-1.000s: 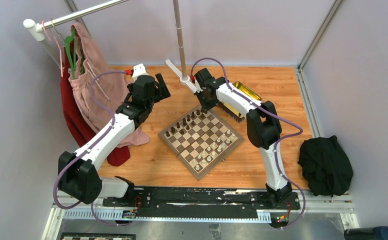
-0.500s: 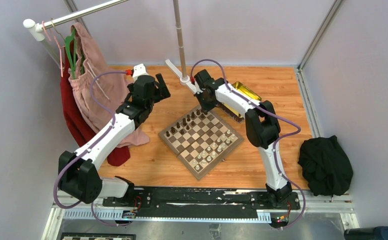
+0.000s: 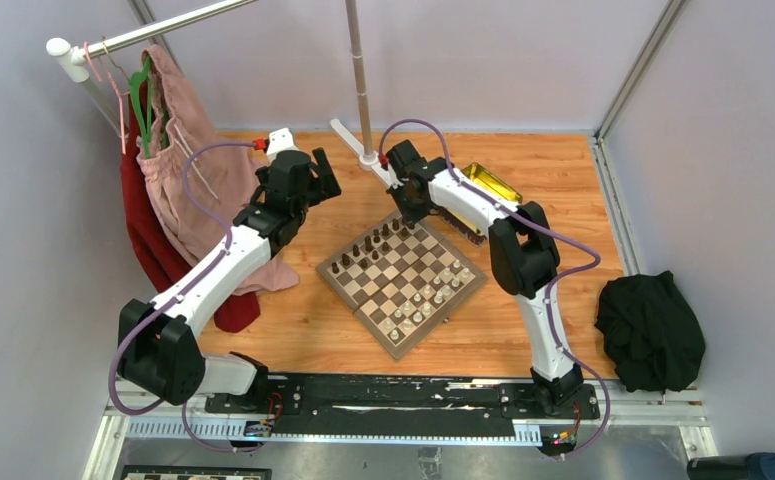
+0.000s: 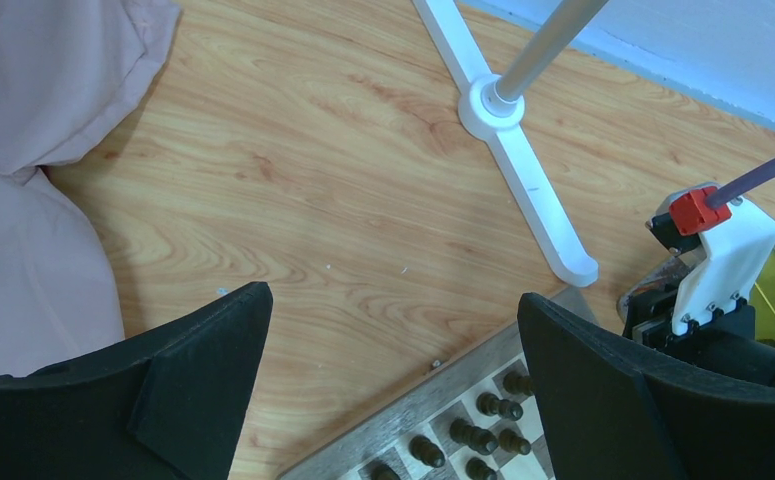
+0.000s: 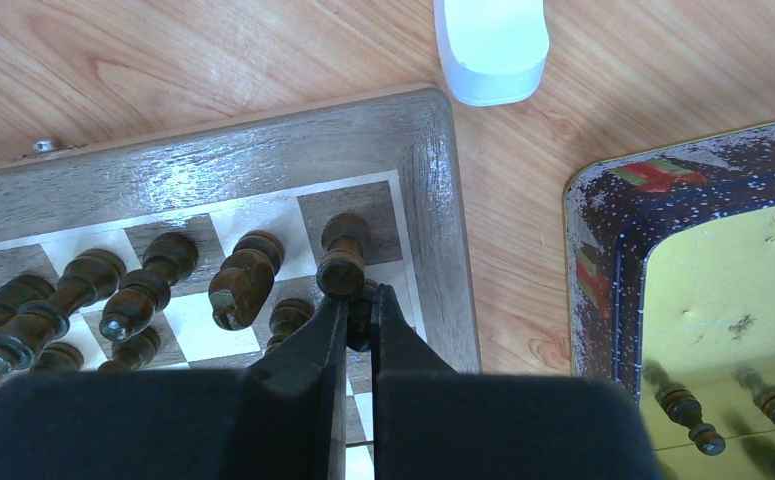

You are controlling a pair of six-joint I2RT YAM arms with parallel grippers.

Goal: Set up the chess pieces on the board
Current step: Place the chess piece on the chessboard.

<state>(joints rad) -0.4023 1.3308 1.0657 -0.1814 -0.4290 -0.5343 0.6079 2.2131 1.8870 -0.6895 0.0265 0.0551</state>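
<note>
Pinching, right gripper (image 5: 360,300): black fingers (image 5: 303,370) drawn in to a narrow slit, clamped on a small dark brown pawn-like piece (image 5: 360,318) at the board's far corner.
Left gripper (image 4: 393,385): black fingers (image 4: 193,380) spread wide with nothing between them, above the wooden tabletop (image 4: 343,230) just beside that same corner.
Board: flat square wooden chessboard with brown and cream checks (image 3: 359,311), lying cornerwise at mid-table between the two arms.
Chess pieces: dark brown chessmen (image 3: 368,248) upright in rows along the far-left edge; pale cream chessmen (image 3: 428,305) along the near-right edge.
Right wrist view: a dark rook-like piece (image 5: 343,255) on the corner square, just ahead of the fingertips; a yellow-gold square tin (image 5: 603,260) just beside the board, with loose dark pieces (image 5: 683,405) lying inside.
Left wrist view: a white stand foot (image 4: 523,170) and pink cloth (image 4: 43,100) on the tabletop.
Top view only: both colours of chessmen at once.
</note>
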